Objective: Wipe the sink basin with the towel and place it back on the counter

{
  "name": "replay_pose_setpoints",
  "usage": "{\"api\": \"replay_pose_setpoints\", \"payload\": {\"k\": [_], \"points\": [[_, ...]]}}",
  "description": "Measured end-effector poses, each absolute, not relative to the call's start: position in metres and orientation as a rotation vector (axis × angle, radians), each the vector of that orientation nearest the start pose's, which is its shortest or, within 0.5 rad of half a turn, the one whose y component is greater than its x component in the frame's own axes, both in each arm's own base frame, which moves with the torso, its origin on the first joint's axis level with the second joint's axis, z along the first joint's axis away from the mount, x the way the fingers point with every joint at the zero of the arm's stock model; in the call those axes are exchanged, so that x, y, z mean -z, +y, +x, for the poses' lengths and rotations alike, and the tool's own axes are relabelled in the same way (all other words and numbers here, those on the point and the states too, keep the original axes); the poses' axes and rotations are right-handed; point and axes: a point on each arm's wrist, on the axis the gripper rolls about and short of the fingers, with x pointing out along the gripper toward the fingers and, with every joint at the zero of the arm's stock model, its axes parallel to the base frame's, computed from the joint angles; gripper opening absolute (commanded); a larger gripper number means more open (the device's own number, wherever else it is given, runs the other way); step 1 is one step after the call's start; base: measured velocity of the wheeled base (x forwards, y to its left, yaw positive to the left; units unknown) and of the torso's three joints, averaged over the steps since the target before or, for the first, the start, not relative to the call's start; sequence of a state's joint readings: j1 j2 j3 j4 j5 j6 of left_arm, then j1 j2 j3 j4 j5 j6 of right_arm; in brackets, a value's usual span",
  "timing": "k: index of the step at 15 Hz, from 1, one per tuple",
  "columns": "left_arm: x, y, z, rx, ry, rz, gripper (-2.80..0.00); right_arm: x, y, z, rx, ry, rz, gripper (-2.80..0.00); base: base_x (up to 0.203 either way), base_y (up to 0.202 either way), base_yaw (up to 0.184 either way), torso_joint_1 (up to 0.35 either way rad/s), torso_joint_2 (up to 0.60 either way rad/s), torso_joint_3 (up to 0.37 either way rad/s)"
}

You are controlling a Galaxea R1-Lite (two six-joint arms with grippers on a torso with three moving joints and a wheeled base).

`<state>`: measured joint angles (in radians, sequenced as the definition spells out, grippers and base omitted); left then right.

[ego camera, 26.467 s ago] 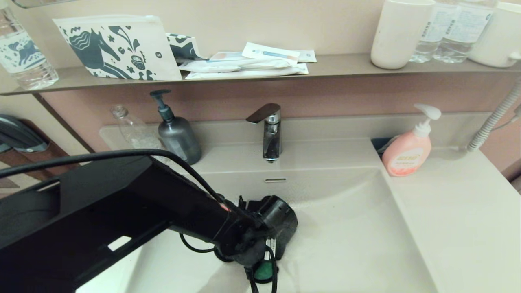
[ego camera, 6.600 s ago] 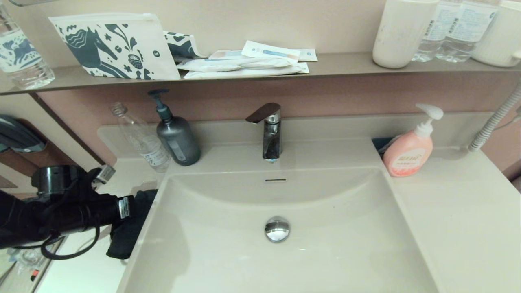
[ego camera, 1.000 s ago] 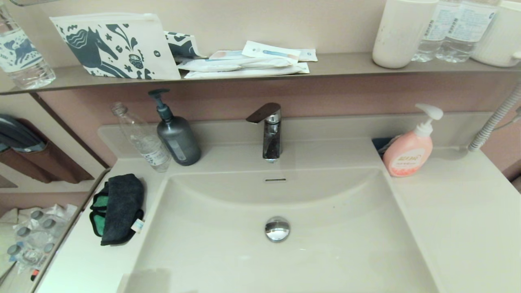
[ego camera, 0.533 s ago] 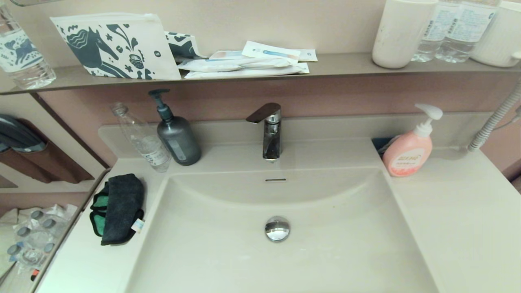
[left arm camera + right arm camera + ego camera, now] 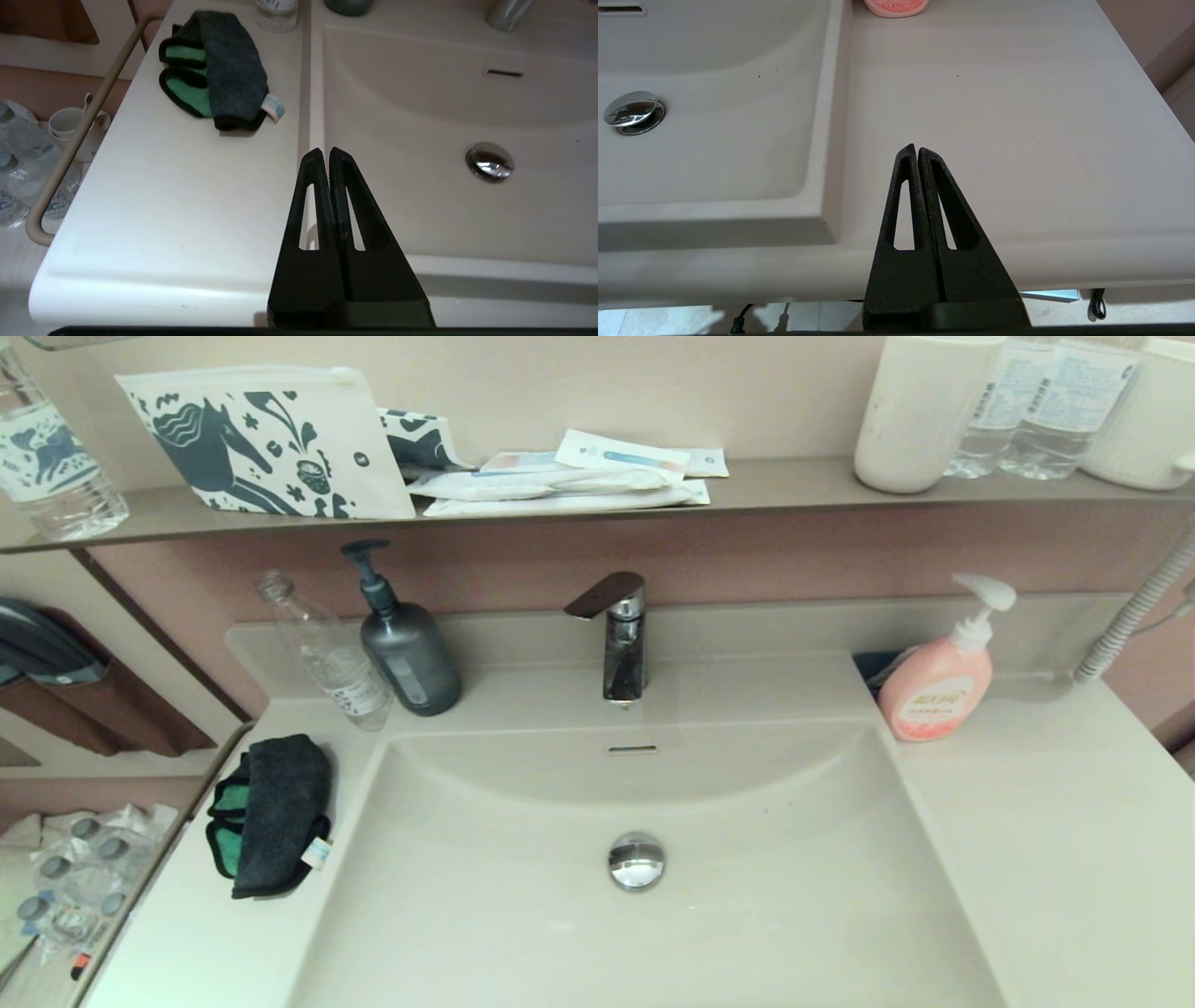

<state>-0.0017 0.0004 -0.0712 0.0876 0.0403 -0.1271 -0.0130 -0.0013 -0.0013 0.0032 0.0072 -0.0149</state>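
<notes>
Towel point(image 5: 271, 814) on counter point(image 5: 1055, 821), tag visible

The towel point(image 5: 274, 814), folded dark grey with green inner folds and a white tag, lies flat on the counter point(image 5: 1055, 821), just left of the sink basin point(image 5: 747, 933). The off-white basin holds only its chrome drain plug point(image 5: 636, 861).

The basin point(image 5: 766, 915) lay open from the front, only the drain plug point(image 5: 636, 861) in its floor. The tap point(image 5: 620, 639) rose behind its back edge. On the surface point(image 5: 1055, 840), the right side was bare up to the pink soap bottle point(image 5: 936, 686) at the back. On the left, the towel point(image 5: 271, 814) lay beside the basin rim, with the grey pump bottle point(image 5: 403, 649) and clear bottle point(image 5: 327, 653) behind.
</notes>
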Motion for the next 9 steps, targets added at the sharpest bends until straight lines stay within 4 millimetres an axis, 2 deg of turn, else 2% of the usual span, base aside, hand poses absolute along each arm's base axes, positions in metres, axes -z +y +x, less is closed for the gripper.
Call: {"api": "replay_pose_setpoints", "payload": {"k": [4,9], "points": [[-0.0770,0.0010,-0.0245,-0.040,0.016,-0.107,-2.80,-0.0754,0.0005,-0.0230,0.006,0.001,-0.015,-2.80,0.000,0.000,0.000,0.000,0.00,0.000],[-0.0759,0.0006,-0.0244,-0.023,0.024,-0.104,-2.80,-0.0754,0.0005,-0.0230,0.006,0.001,-0.015,-2.80,0.000,0.000,0.000,0.000,0.00,0.000]]}}
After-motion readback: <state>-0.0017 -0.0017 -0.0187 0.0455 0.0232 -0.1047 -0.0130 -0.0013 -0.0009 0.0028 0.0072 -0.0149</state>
